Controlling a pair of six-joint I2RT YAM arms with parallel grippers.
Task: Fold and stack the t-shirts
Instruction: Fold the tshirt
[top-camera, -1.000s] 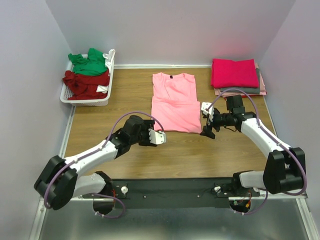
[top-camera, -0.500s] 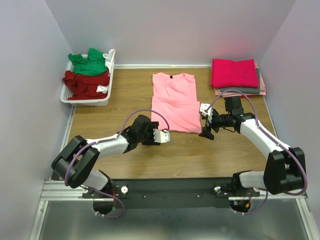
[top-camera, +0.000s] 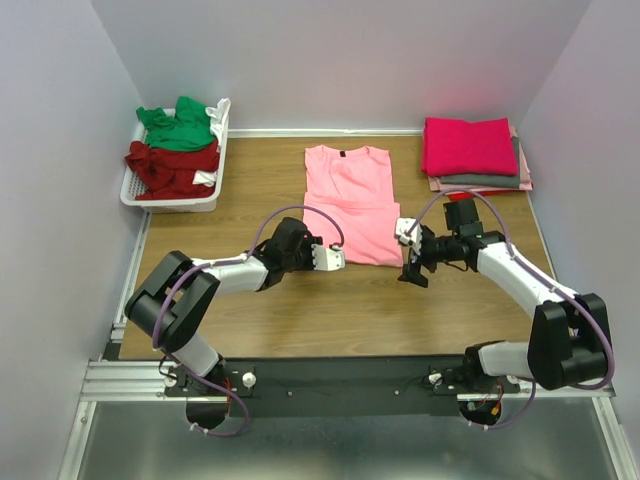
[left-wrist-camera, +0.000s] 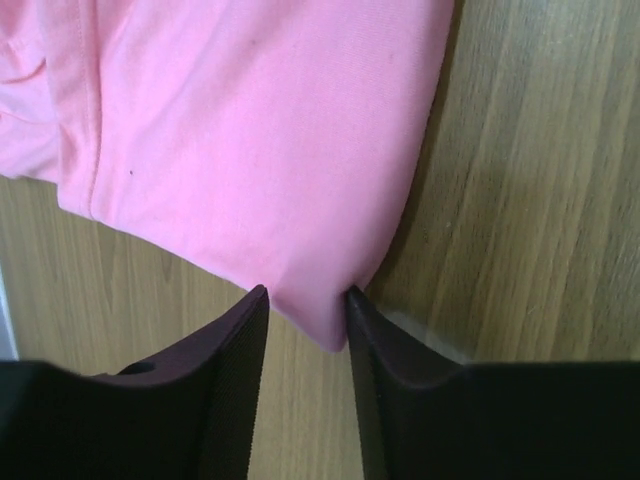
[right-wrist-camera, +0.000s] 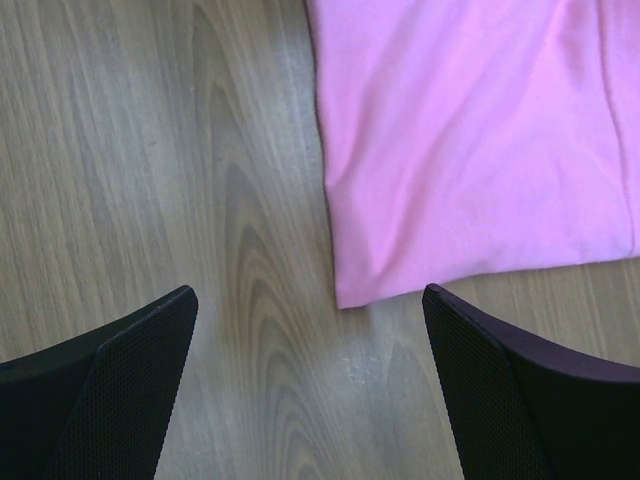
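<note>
A light pink t-shirt (top-camera: 345, 205) lies flat and partly folded at the table's middle, its dark neck label at the far end. My left gripper (top-camera: 330, 258) is at its near left corner. In the left wrist view that gripper (left-wrist-camera: 305, 300) stands narrowly open, the pink corner (left-wrist-camera: 320, 315) lies between its tips, and the cloth touches one finger only. My right gripper (top-camera: 410, 252) is wide open by the near right corner; in the right wrist view the gripper (right-wrist-camera: 310, 300) straddles that corner (right-wrist-camera: 350, 292) without touching it. Folded magenta (top-camera: 470, 145) and grey (top-camera: 485, 181) shirts are stacked at the far right.
A white slotted basket (top-camera: 172, 203) at the far left holds a crumpled green shirt (top-camera: 178, 128) and a dark red shirt (top-camera: 170, 165). Walls close in the table on the left, back and right. Bare wood (top-camera: 360, 310) lies between the pink shirt and the arm bases.
My left gripper has reached forward and to the right, up to the pink shirt's near left corner. My right gripper has shifted slightly toward the table's near edge, still by the near right corner.
</note>
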